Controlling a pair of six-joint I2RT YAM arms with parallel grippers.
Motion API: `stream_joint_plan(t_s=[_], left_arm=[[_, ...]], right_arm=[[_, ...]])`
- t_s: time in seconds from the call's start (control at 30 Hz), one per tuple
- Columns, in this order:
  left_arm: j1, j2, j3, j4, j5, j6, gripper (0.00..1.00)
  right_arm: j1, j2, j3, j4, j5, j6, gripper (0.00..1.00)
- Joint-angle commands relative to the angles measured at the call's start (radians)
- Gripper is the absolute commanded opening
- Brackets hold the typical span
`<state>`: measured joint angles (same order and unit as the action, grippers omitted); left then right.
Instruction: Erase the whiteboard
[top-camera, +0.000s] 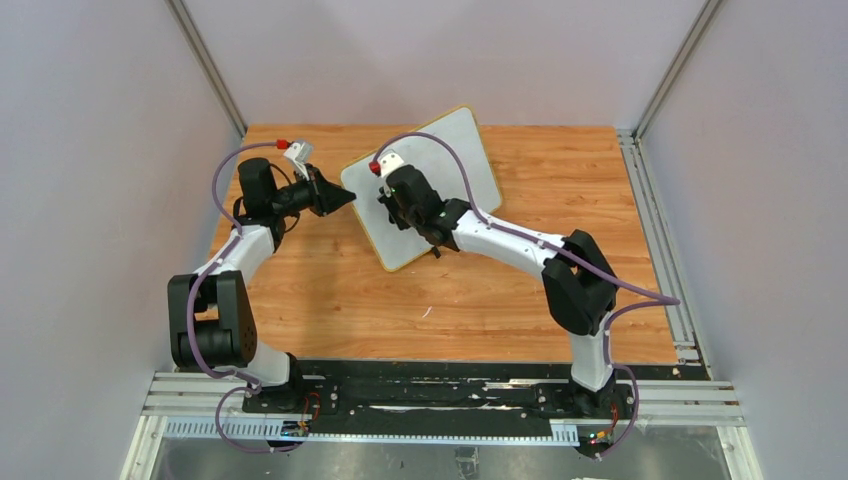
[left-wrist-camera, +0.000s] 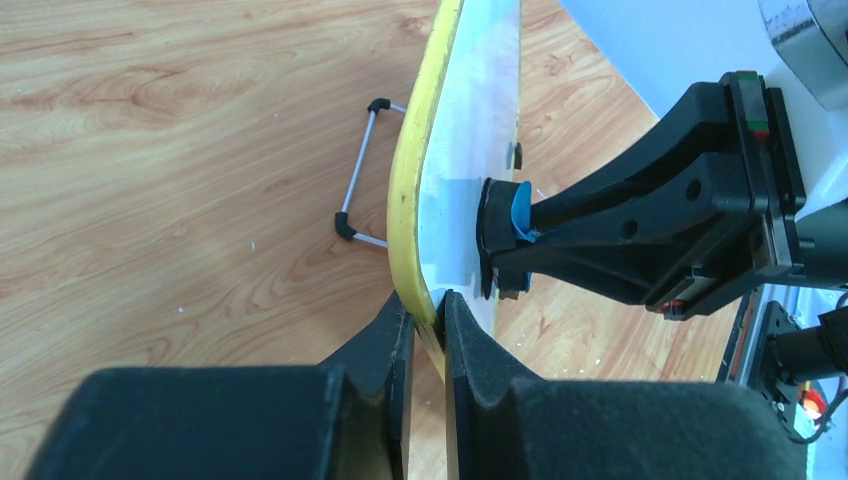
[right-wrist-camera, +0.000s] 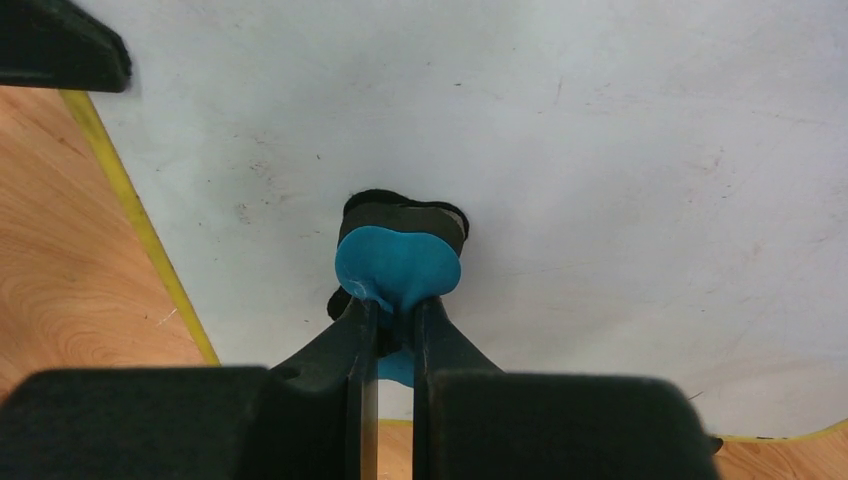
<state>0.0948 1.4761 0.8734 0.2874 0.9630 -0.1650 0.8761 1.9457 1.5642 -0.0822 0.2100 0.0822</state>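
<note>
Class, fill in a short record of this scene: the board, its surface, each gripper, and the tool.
board: whiteboard, yellow frame, on the wooden table
surface: faint grey smudges, no writing visible
left gripper: shut on the whiteboard's yellow edge
right gripper: shut on a blue eraser
tool contact: eraser's black pad pressed against the board face

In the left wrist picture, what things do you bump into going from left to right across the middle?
wire stand → whiteboard, seen edge-on → eraser pressed on the board → right gripper holding the eraser
</note>
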Motion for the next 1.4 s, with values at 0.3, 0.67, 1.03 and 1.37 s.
stream_joint_plan(t_s=[0.3, 0.67, 1.03, 1.37], left_arm=[[-0.005, -0.015, 0.010, -0.002, -0.012, 0.081, 0.00], [-0.004, -0.015, 0.013, -0.003, -0.013, 0.081, 0.00], [-0.005, -0.007, 0.014, -0.004, -0.014, 0.082, 0.00], [-0.006, -0.016, 0.012, -0.004, -0.014, 0.079, 0.00]], right_arm=[[-0.062, 0.004, -0.004, -0.022, 0.026, -0.012, 0.01], [-0.165, -0.065, -0.086, -0.002, 0.025, -0.018, 0.01], [-0.061, 0.001, 0.003, 0.001, -0.046, 0.027, 0.01], [0.047, 0.138, 0.202, -0.053, -0.061, 0.013, 0.01]])
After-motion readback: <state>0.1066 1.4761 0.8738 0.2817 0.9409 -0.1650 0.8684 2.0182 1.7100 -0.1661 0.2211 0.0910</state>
